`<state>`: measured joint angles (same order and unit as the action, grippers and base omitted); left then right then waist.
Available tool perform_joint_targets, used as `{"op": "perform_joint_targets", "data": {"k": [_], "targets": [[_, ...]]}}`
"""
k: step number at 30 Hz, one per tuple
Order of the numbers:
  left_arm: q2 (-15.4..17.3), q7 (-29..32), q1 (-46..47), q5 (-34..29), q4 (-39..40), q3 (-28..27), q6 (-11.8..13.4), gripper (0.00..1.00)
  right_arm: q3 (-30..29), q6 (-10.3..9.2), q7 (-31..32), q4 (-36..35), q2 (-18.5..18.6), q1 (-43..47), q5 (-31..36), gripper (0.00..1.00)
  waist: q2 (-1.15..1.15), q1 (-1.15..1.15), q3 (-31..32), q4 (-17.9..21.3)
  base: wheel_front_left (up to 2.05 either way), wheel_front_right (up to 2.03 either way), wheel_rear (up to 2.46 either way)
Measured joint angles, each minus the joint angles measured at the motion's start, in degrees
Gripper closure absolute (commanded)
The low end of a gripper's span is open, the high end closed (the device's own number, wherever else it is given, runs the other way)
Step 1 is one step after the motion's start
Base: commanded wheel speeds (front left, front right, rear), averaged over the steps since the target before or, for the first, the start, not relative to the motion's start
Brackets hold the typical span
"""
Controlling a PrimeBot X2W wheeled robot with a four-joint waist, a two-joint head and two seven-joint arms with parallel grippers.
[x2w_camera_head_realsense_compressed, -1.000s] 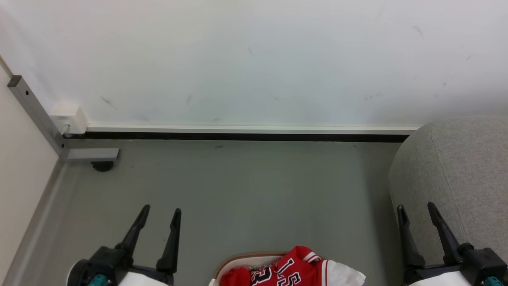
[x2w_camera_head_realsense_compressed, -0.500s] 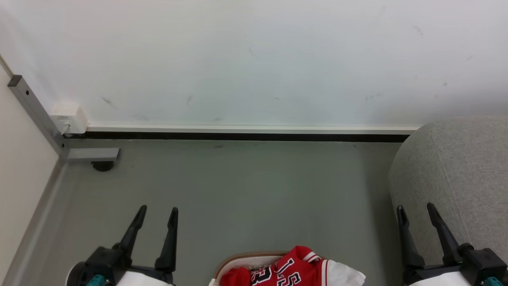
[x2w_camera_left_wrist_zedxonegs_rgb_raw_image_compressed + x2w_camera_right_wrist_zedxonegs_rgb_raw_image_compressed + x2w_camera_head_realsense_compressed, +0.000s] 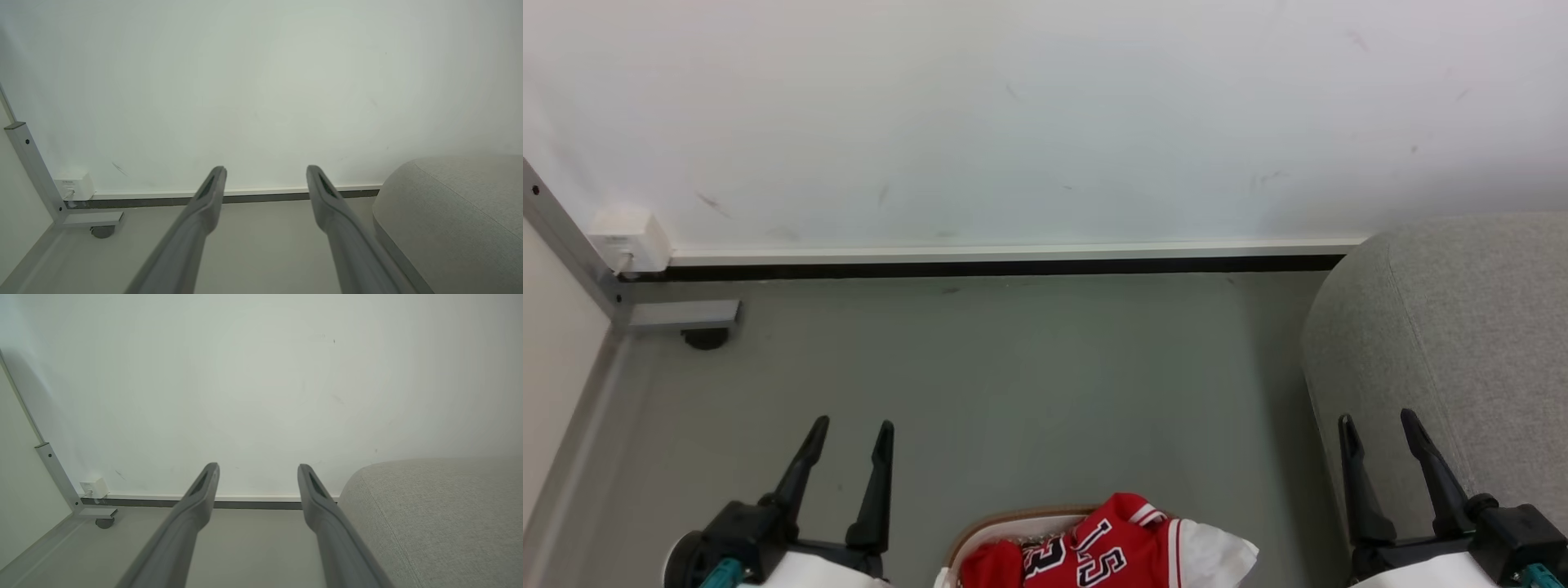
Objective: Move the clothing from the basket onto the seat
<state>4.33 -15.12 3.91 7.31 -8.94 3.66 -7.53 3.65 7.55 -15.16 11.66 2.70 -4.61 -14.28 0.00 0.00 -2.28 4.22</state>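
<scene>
The seat (image 3: 1462, 343) on the right of the frame is grey woven cloth, matt and a bit coarse. At the bottom edge, the jersey (image 3: 1115, 547) is soft red cloth. It sits in a smooth white plastic basket (image 3: 996, 527) with a brown rim. The floor (image 3: 1013, 376) looks smooth and matt grey. The metal bar (image 3: 682, 314) at mid left has a dull brushed finish.

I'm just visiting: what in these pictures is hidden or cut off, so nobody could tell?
Basket, head view: bottom edge cuts it off past the far rim; depth unknown.
Clothing, head view: same edge cuts it; number of garments and full lettering unclear.
Seat, all views: frame edges cut it; full shape unknown.
White box on the wall, head view: too small to identify.
</scene>
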Motion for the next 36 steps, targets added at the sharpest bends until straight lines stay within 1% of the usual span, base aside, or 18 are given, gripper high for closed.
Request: {"op": "perform_joint_targets", "data": {"k": [10,13,18,25,29,33,36], "targets": [[2.5,0.0,2.7,1.3,-1.6,3.0,0.0,0.0,-1.0,0.0,0.0,-1.5,0.0,-1.4,-0.4,0.0,0.0,0.0,-4.8,3.5,0.0,0.0,0.0],[3.9,0.0,3.6,1.8,-2.6,4.6,0.0,0.0,-1.1,0.0,0.0,-2.1,0.0,-2.4,-0.7,0.0,0.0,0.01,-6.6,5.0,0.0,0.0,0.0],[6.2,0.0,4.8,3.1,-6.4,7.4,0.0,0.0,-1.2,0.0,0.0,-2.7,0.1,-2.5,-1.7,0.0,0.0,0.01,-9.0,8.1,0.0,0.0,0.0],[9.7,0.0,8.1,4.9,-14.5,13.2,0.0,0.0,-1.1,0.0,0.0,-3.9,0.1,-3.4,-2.9,0.0,0.0,0.01,-12.8,11.8,0.0,0.0,0.0],[11.9,0.0,11.1,6.5,-21.1,17.8,0.0,0.0,-0.8,0.0,0.0,-4.7,0.1,-3.6,-3.5,0.0,0.0,0.01,-15.3,13.7,0.0,0.0,0.0],[13.3,0.0,14.2,8.7,-26.8,22.5,0.0,0.0,-0.5,0.0,0.0,-5.8,0.1,-4.0,-4.0,0.0,0.0,0.01,-17.9,15.4,0.0,0.0,0.0],[14.5,1.0,16.3,10.5,-31.1,26.4,0.0,0.0,-0.4,0.0,0.0,-6.5,0.1,-4.3,-5.2,0.0,0.0,0.01,-20.0,16.6,0.0,0.0,0.0]]}}
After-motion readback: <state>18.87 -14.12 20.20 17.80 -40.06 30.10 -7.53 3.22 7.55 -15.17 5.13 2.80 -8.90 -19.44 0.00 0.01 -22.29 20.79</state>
